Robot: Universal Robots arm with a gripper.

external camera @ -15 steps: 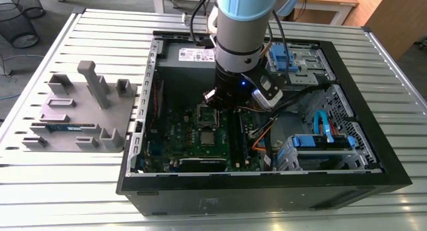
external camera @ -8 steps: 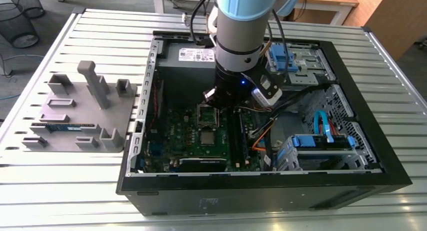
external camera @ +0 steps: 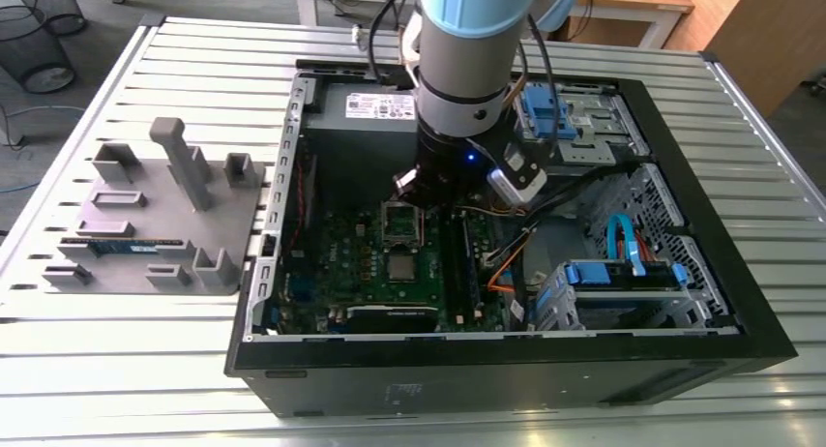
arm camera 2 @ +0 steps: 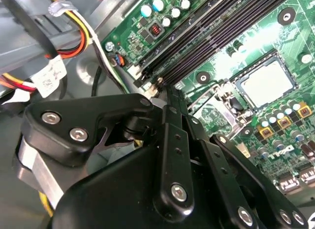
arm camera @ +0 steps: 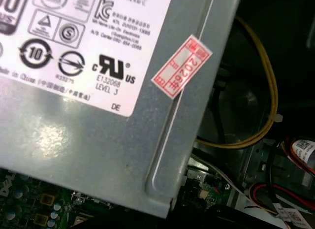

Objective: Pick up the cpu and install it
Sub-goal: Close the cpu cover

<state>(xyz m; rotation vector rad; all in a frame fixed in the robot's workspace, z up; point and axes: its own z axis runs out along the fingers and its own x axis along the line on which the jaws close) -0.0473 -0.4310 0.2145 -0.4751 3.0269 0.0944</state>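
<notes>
Gripper: the gripper (external camera: 423, 193) hangs low over the motherboard (external camera: 362, 273) inside the computer case (external camera: 516, 381); it is closed and empty.
Cpu: the cpu (external camera: 404, 266) appears to lie flat in its socket, silver top up, with the hold-down frame (external camera: 401, 215) raised beside it.
Direction: the cpu is near the gripper, toward the case's near wall in the exterior view, with the frame between them.
Axis: the cpu is square, its edges parallel to the memory slots (external camera: 461, 258) on the exterior view's right.
</notes>
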